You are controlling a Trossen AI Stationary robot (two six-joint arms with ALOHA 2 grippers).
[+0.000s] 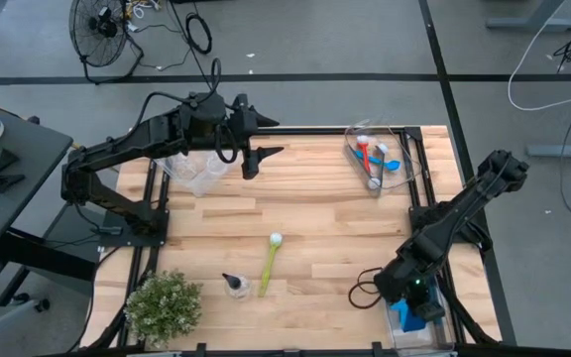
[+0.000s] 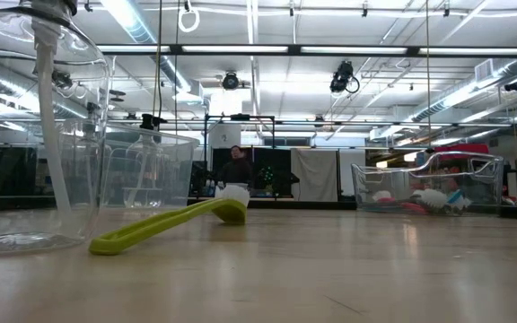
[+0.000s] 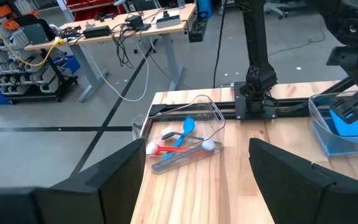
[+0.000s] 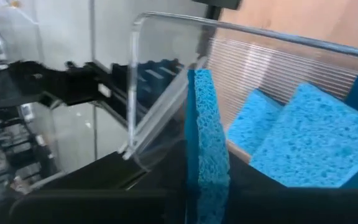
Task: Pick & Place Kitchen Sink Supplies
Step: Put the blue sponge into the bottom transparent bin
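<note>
My right gripper (image 4: 207, 208) is at the table's near right corner, slanting down into a clear bin (image 1: 426, 319), shut on a flat blue sponge (image 4: 207, 124). Two more blue sponges (image 4: 316, 146) lie in that bin. A yellow-green brush (image 1: 269, 263) lies flat on the wood at the near middle. Beside it stands a small clear bottle with a black top (image 1: 234, 285). My left gripper (image 1: 264, 161) hangs open high over the far left, touching nothing. In its wrist view it (image 3: 194, 186) faces a bin of brushes. My right gripper has the blue sponge between its two fingers, one on each broad face, near the sponge's near end (image 4: 209, 186). The fingers slant down from above. The sponge stands on edge, and its far end reaches in among the other sponges. Whether it rests on them I cannot tell.
A clear bin (image 1: 380, 159) at the far right holds red, blue and grey brushes. Another clear bin (image 1: 194, 171) stands at the far left under my left arm. A bushy potted plant (image 1: 164, 305) sits at the near left corner. Bare wood lies in the middle.
</note>
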